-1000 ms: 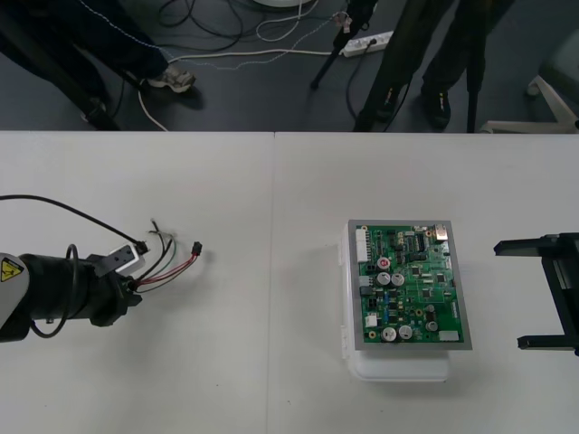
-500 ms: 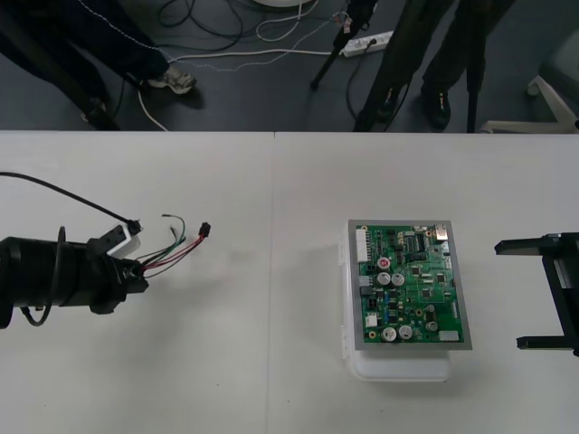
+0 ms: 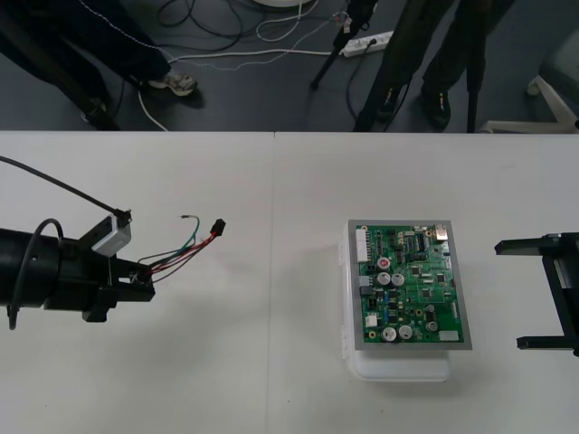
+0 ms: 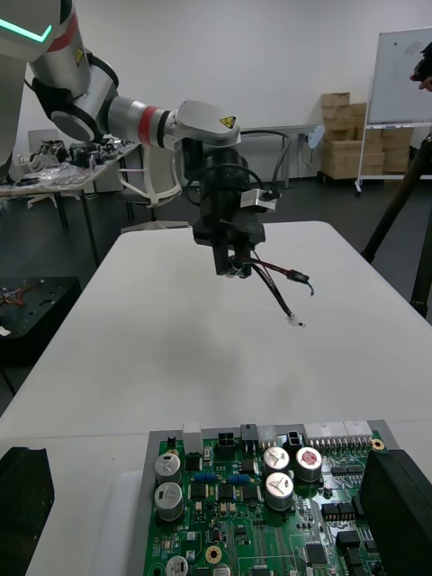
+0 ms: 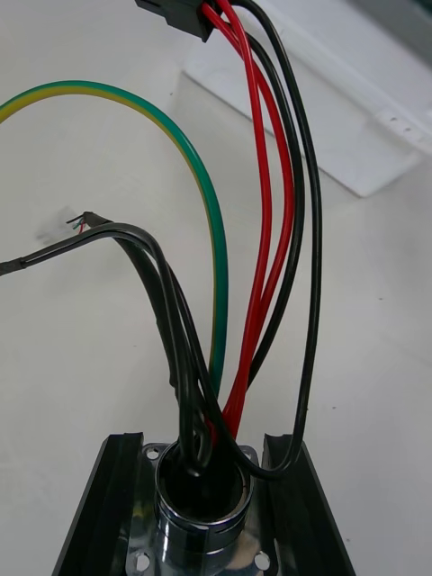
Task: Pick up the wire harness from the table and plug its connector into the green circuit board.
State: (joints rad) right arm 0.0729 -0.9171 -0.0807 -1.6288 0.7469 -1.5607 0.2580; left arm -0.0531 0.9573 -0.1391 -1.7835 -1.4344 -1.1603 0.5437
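The left claw (image 3: 145, 276) hangs above the worktop (image 3: 271, 380), pinching the wire harness (image 3: 185, 249) by its round metal socket (image 5: 200, 513). The socket's flange sits between the two black fingers (image 5: 103, 504), which are drawn in close against it. From the socket the red, black and green wires rise past the fingertips and fan out ahead of the claw. The small black plug (image 3: 218, 226) is at their far end, clear of the worktop and in no connector. Seen from the right wrist, the left claw (image 4: 236, 261) holds the harness (image 4: 274, 281) in the air, with the wires drooping away from the fingertips. The green circuit board (image 3: 409, 285) on its white base (image 3: 398, 366) lies well apart from the left claw, beyond the plug. The right claw (image 3: 511, 295) waits just beside the board's other side with its fingers (image 4: 396, 508) spread wide and nothing between them. The board (image 4: 270, 513) lies directly in front of it.
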